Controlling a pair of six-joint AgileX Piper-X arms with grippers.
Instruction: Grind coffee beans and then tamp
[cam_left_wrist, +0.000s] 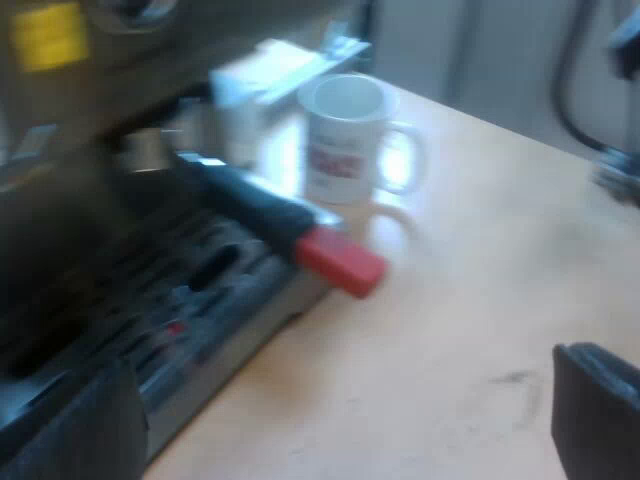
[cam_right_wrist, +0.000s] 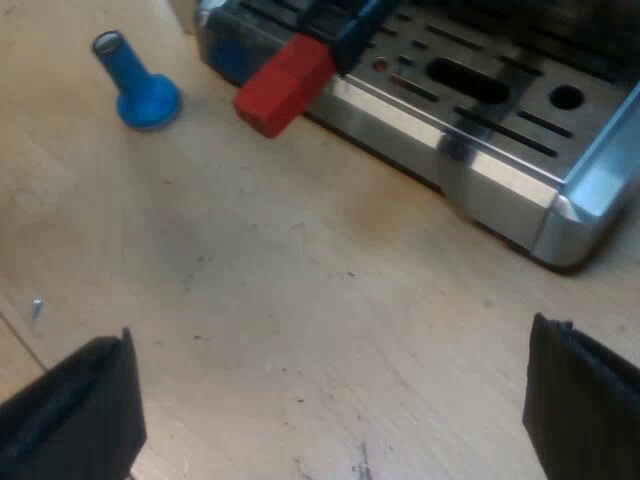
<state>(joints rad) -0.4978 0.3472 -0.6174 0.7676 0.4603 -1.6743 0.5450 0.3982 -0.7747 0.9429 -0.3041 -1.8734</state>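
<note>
Though spread, right end effector (cam_right_wrist: 330, 400) off tamper (cam_right_wrist: 140, 88)

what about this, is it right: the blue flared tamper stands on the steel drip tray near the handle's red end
Not quite: in the right wrist view the blue flared tamper stands on the light wooden table, near the handle's red end.

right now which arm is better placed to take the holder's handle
Probably the left. The left gripper, open, has the handle's red end straight ahead of it, by the mug. The right gripper, also open, hangs over the table with the red end and blue tamper seemingly farther off.
</note>
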